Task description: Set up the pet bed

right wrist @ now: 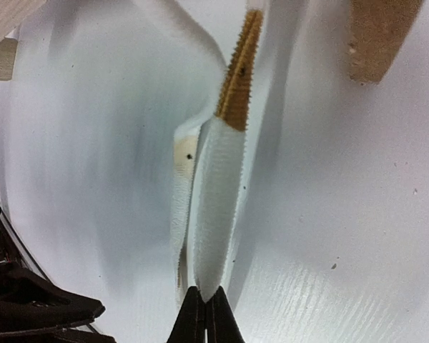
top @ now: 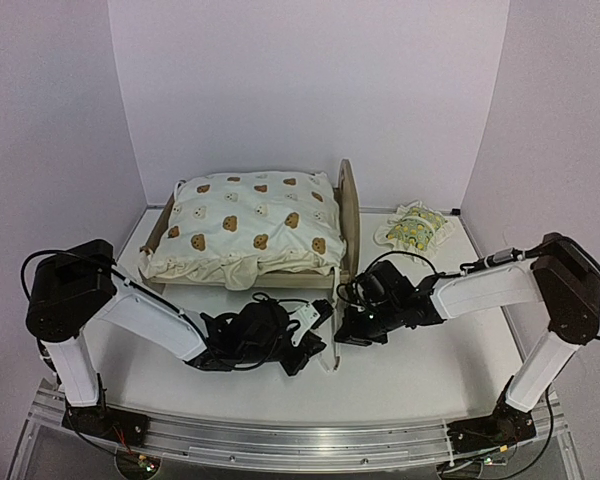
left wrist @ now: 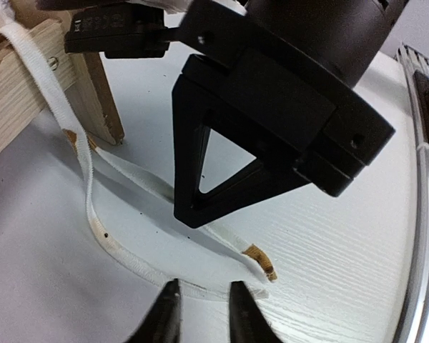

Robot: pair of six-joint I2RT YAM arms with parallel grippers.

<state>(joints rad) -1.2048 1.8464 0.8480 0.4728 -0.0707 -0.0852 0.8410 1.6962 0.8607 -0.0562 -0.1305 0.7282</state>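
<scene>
The pet bed [top: 347, 214], light wood with arched end boards, stands at the back with a cream bear-print cushion [top: 245, 225] on it. White tie straps [left wrist: 93, 207] trail from its near right corner onto the table. My right gripper [right wrist: 205, 301] is shut on one white strap [right wrist: 216, 207], which runs up to a brown patch and goes on white beyond it. My left gripper [left wrist: 204, 294] hovers low over the table with its jaws a little apart and nothing between them; a strap lies just past its tips. Both grippers [top: 315, 350] [top: 342, 330] meet in front of that corner.
A small lemon-print pillow [top: 415, 228] lies to the right of the bed. A wooden bed leg [left wrist: 100, 96] [right wrist: 379, 36] stands close by both grippers. The right gripper's black body [left wrist: 272, 107] fills the top of the left wrist view.
</scene>
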